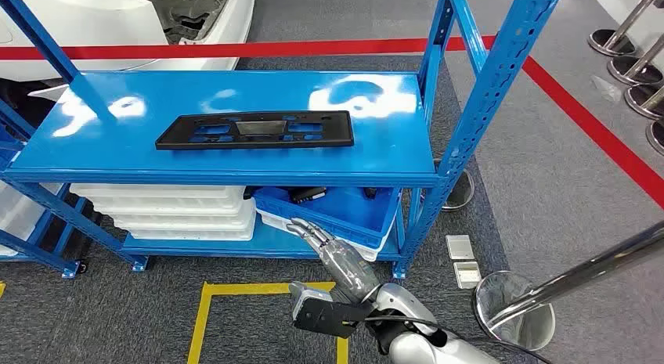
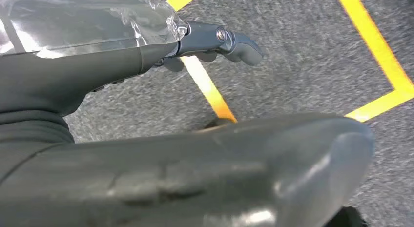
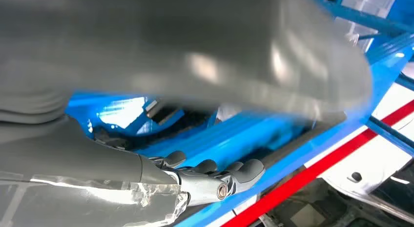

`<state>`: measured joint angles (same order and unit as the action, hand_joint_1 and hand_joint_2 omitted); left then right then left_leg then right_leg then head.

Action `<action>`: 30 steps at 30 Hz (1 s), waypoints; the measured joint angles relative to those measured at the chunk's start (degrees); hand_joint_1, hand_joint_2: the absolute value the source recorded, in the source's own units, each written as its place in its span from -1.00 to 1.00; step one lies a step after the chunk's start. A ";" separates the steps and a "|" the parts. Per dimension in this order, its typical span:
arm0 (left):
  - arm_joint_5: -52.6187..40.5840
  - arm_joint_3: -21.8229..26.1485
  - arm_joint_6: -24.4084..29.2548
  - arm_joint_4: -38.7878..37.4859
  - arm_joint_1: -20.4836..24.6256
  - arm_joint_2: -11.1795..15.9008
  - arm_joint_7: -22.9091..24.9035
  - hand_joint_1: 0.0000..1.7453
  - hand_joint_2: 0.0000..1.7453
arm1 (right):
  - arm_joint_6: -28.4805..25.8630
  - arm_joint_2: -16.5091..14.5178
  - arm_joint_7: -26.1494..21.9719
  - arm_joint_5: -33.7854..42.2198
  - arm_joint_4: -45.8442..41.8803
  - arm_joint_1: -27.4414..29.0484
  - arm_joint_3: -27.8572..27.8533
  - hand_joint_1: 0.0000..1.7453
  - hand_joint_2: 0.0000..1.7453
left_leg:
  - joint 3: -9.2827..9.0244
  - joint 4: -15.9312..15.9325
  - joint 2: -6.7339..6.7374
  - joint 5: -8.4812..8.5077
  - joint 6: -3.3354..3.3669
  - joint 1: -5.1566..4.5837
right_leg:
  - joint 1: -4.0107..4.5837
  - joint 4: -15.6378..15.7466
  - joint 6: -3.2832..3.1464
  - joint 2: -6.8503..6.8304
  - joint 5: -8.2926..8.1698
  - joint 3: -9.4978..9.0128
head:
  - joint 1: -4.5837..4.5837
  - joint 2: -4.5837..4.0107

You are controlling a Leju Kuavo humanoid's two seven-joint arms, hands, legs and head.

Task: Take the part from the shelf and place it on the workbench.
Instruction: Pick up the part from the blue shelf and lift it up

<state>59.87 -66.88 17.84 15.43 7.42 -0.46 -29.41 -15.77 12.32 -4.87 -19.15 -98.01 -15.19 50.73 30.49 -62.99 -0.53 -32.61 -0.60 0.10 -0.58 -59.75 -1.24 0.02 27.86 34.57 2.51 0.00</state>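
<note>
A flat black plastic part (image 1: 255,130) with cut-outs lies on the top board of the blue shelf (image 1: 235,162). On the lower board, a tilted blue bin (image 1: 337,211) holds dark parts (image 1: 305,194). My right hand (image 1: 327,245) reaches toward the front rim of that bin with its fingers stretched out and nothing in them. In the right wrist view the hand (image 3: 205,180) hovers just short of the bin (image 3: 234,139), with the dark parts (image 3: 168,114) beyond it. My left hand (image 2: 122,66) hangs over the grey carpet, holding nothing, its fingers (image 2: 234,41) loosely extended.
White trays (image 1: 184,211) are stacked on the lower board, left of the bin. A yellow tape square (image 1: 258,290) marks the floor in front of the shelf. A steel stanchion base (image 1: 513,311) and slanted bar (image 1: 595,262) stand at my right. A red barrier belt runs behind.
</note>
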 joint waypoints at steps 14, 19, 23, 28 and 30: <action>0.26 -0.03 0.34 -0.02 -0.62 -0.05 -0.57 -1.00 -1.00 | 1.62 0.42 0.62 -0.99 0.00 -1.86 0.04 -1.00 1.00 | 5.20 2.61 0.28 5.24 0.58 0.43 | -0.26 -0.13 2.37 0.07 4.38 -5.06 | -2.24 0.00; 0.54 -0.02 0.82 -0.02 -0.46 -0.16 -0.79 -1.00 -1.00 | 1.87 0.54 0.89 -2.47 -0.02 -2.87 0.07 -1.00 1.00 | 3.06 3.49 0.23 4.26 2.14 0.37 | -0.27 -12.54 3.15 0.07 8.75 2.05 | -0.90 0.00; 0.55 -0.02 1.18 -0.02 -0.52 -0.29 -0.89 -1.00 -1.00 | 1.72 0.96 2.64 -6.74 -0.02 -3.51 0.15 -1.00 1.00 | 1.07 3.48 0.03 2.68 2.18 0.09 | -0.08 -9.54 2.41 0.07 3.55 4.10 | 0.01 0.00; 0.33 -0.04 1.91 0.04 -0.12 -0.72 -0.84 -1.00 -1.00 | 1.40 1.85 5.06 -10.06 -0.43 -5.22 0.14 -1.00 1.00 | -0.45 3.30 0.02 1.45 0.81 0.02 | 0.74 -0.70 0.85 0.12 0.32 1.51 | 0.60 0.00; 0.16 -0.04 2.13 0.09 -0.02 -0.80 -0.81 -1.00 -1.00 | 1.27 2.18 5.68 -10.69 -0.83 -5.65 0.07 -1.00 1.00 | -0.75 2.04 0.08 1.11 0.27 -0.05 | 0.35 0.02 0.36 0.10 -0.39 0.35 | 0.51 0.00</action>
<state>60.03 -66.93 19.96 15.52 7.40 -1.26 -30.22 -14.50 14.50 0.81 -29.84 -98.83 -20.84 50.80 29.74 -60.95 -0.45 -31.49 -0.34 0.05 -0.24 -59.73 -0.88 0.12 27.47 34.92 3.03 0.00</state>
